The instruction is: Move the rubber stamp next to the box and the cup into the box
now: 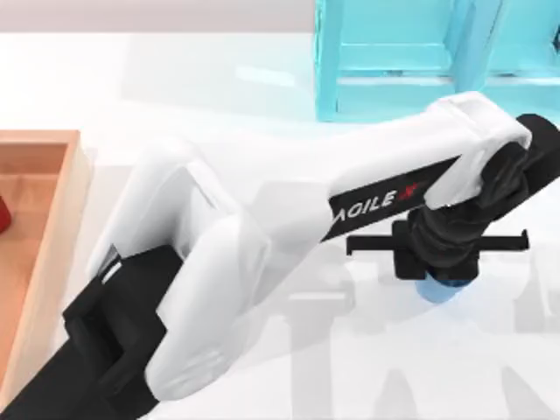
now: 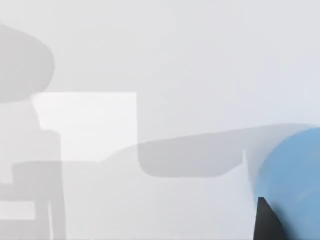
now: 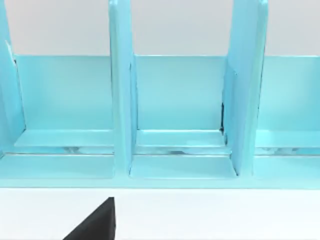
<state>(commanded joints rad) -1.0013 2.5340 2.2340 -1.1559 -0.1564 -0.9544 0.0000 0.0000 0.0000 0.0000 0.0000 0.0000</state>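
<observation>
The blue cup [image 1: 437, 289] stands on the white table at the right, mostly hidden under my left gripper [image 1: 437, 273], which hangs straight above it. In the left wrist view the cup [image 2: 292, 185] looms close, with a black part of that gripper touching or just beside its wall. The box [image 1: 61, 210], light wood with an orange-brown floor, lies at the far left. A small dark red piece [image 1: 3, 214] at the picture's edge over the box floor looks like the rubber stamp, mostly cut off. My right gripper [image 3: 95, 225] faces the turquoise shelf.
A turquoise shelf structure [image 1: 420, 52] stands at the back right, its open compartments [image 3: 180, 100] facing the right wrist camera. My left arm [image 1: 262, 236] stretches across the middle of the table from the lower left.
</observation>
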